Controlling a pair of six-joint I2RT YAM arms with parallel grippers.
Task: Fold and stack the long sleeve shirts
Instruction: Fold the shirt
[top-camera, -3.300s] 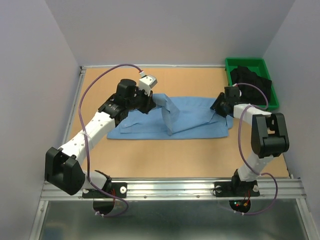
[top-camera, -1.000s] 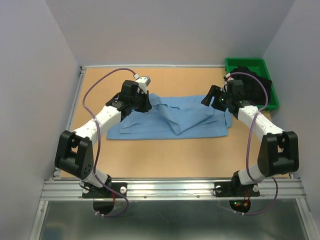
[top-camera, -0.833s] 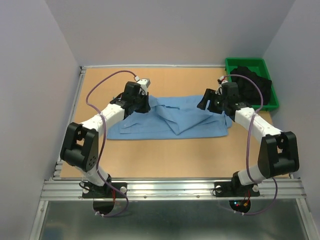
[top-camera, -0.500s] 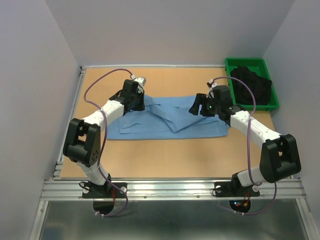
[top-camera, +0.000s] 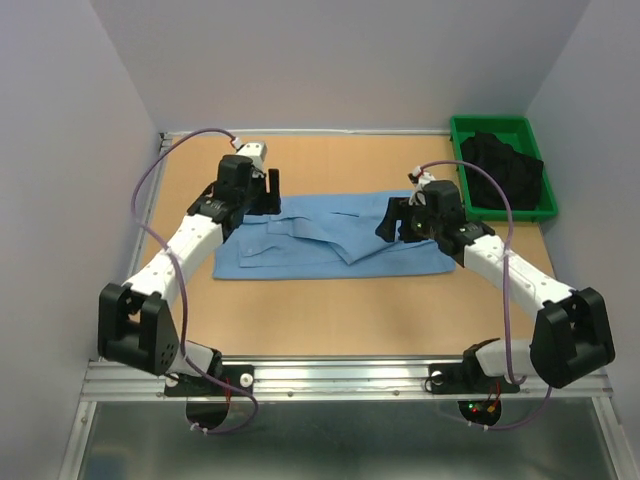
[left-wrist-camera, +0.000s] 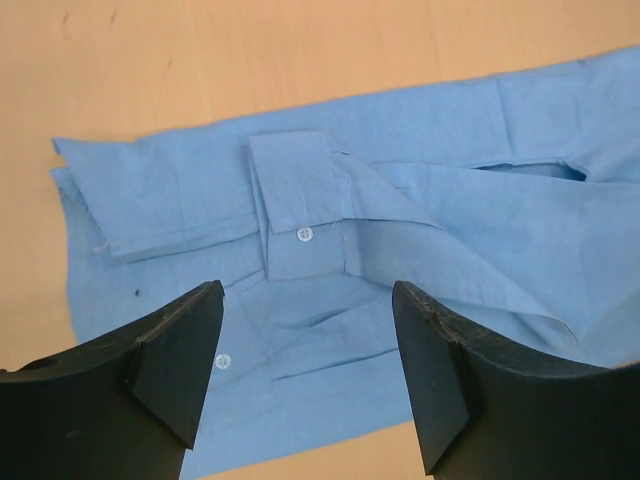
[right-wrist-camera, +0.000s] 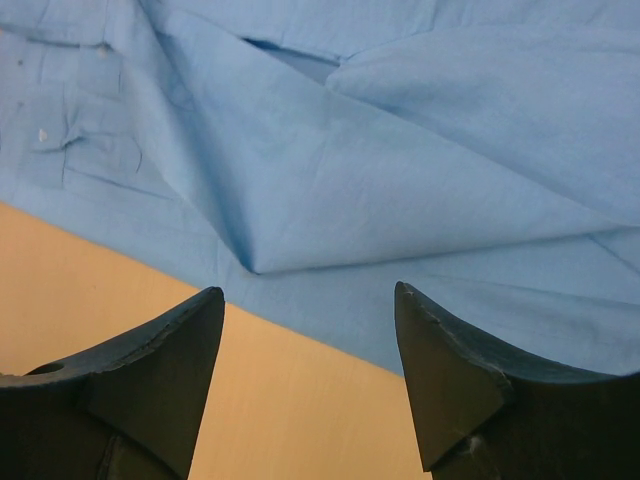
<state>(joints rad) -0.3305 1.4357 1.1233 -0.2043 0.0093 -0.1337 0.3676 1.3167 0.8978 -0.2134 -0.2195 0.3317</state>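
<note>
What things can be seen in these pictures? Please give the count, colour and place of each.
shirt: one, light blue, partly folded, middle of the table
bin: one, green, at the table's far right corner
clothes: a pile, black, inside the bin; count unclear
table: one, light brown, under the shirt
left fingers: two, black, open, above the shirt's left end
right fingers: two, black, open, above the shirt's near edge
</note>
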